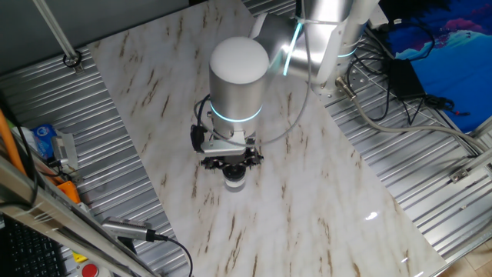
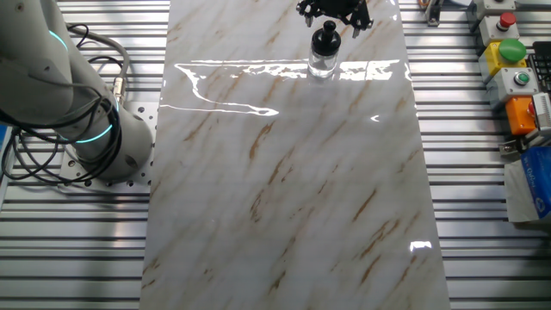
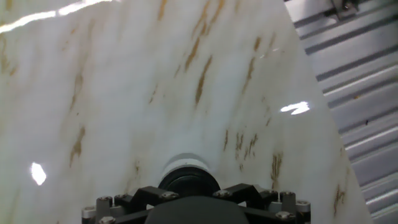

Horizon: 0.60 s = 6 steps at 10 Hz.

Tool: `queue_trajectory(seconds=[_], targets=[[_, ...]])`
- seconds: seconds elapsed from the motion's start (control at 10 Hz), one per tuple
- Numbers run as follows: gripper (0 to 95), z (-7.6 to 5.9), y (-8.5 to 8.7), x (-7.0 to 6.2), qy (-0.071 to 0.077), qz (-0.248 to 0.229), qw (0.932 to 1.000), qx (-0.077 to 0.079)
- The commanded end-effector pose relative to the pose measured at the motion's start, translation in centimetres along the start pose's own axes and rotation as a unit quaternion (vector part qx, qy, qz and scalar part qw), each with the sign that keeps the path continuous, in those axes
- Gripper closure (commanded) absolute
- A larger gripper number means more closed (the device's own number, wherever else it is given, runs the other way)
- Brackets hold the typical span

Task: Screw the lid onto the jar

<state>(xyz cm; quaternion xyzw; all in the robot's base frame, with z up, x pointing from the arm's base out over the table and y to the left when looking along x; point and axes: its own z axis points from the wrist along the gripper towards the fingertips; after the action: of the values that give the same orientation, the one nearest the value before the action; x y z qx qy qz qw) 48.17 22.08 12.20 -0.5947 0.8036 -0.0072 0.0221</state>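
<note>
1. Jar (image 2: 322, 65) stands upright on the marble table (image 2: 284, 198), right under the gripper (image 2: 331, 17).
2. Lid (image 2: 325, 38) sits on the jar's mouth; the fingers are open and don't clamp it.
3. Looks like the screwing step; next is probably a twist straight above the jar.

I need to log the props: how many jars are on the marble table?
1: the jar stands on the marble table directly under the gripper, the lid on its mouth.

Bright light from above, shiny white glare streaks on the surface (image 2: 284, 172), hand view a bit blurry, soft small shadows
</note>
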Motion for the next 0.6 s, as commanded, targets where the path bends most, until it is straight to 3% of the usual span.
queue_trajectory(seconds=[0.1,0.3,0.6], targets=[[0.0,-0.04,0.02,-0.05,0.004,-0.017,0.9999,-0.003],[0.0,-0.04,0.02,-0.05,0.002,-0.019,0.9998,-0.005],[0.0,-0.05,0.02,-0.05,-0.007,-0.028,0.9992,-0.029]])
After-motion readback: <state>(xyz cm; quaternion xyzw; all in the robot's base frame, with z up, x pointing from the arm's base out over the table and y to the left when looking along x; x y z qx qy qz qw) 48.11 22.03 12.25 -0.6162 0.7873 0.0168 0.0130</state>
